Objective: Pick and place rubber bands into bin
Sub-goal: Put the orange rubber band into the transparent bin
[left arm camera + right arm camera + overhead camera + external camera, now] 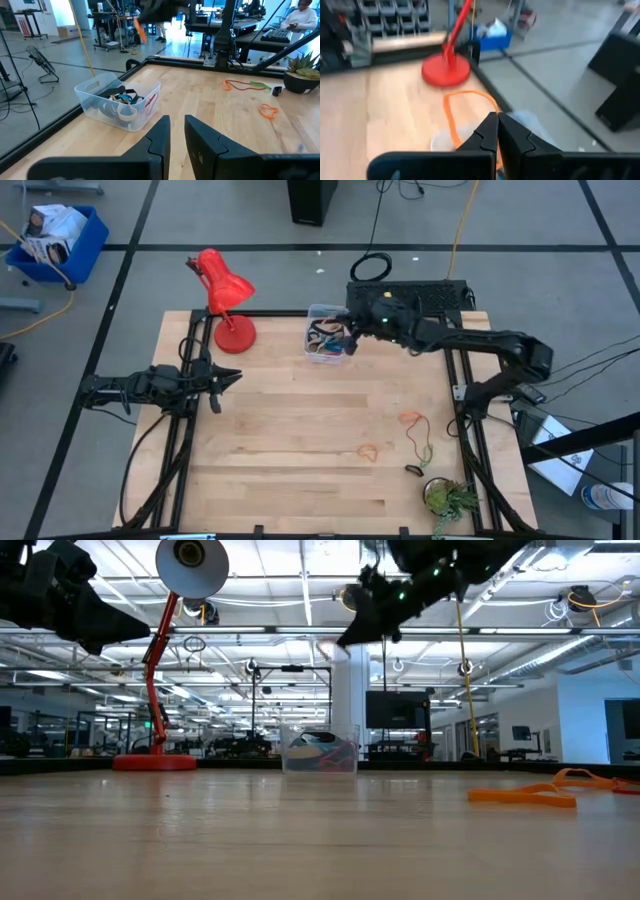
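The clear bin (325, 338) stands at the table's far middle with several bands inside; it also shows in the left wrist view (120, 102) and the low view (320, 752). My right gripper (350, 343) hangs above the bin's right side, shut on an orange rubber band (465, 100). My left gripper (222, 383) waits at the table's left, its fingers (177, 132) a narrow gap apart and empty. Loose bands lie flat on the table's right half: an orange one (369, 451), an orange and a green one (418, 430), and a black one (413, 470). My right gripper pinches one spot of the orange band's loop (491, 111) between its two fingertips. The rest of the loop spreads out beyond the fingertips. In the left wrist view the band (140, 31) hangs below the gripper, lifted clear above the bin.
A red desk lamp (225, 295) stands left of the bin at the far edge. A small potted plant (450, 498) sits at the near right corner. Black frame rails run along the table's left and right sides.
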Robot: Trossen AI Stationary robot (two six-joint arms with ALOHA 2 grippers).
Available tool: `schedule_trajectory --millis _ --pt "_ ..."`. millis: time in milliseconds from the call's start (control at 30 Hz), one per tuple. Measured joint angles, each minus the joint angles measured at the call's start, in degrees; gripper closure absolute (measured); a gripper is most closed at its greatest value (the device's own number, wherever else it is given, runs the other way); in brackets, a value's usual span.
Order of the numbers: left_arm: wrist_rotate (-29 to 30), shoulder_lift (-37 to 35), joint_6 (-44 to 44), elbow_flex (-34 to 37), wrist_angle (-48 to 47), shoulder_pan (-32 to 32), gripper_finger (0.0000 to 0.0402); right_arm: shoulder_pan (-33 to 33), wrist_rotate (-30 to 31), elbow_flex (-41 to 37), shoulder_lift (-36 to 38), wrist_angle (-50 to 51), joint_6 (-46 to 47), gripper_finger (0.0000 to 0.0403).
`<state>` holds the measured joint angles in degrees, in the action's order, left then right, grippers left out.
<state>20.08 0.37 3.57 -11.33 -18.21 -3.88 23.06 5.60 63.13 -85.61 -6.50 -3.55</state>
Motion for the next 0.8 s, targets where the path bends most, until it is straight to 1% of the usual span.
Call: schedule_trajectory --millis 200,300,400,600,800 --pt "0.0 0.0 0.1 0.0 0.0 0.0 0.0339 0.2 -0.2 0.0 -8.9 0.1 -0.1 0.0403" --pt "0.0 0.0 0.1 0.0 0.0 0.0 0.0339 0.2 -1.6 0.0 -12.6 0.0 -0.1 0.0403" --pt "0.0 0.0 0.2 0.0 0.0 0.0 0.0339 0.2 -1.7 0.0 -15.7 0.0 -0.1 0.0403" --pt "0.0 0.0 0.4 0.0 0.0 0.0 0.0339 0.2 -1.3 -0.1 -19.7 -0.1 0.0 0.0403" --pt "0.0 0.0 0.4 0.0 0.0 0.0 0.0339 0.2 -1.2 -0.1 -20.2 -0.5 -0.1 0.0402"
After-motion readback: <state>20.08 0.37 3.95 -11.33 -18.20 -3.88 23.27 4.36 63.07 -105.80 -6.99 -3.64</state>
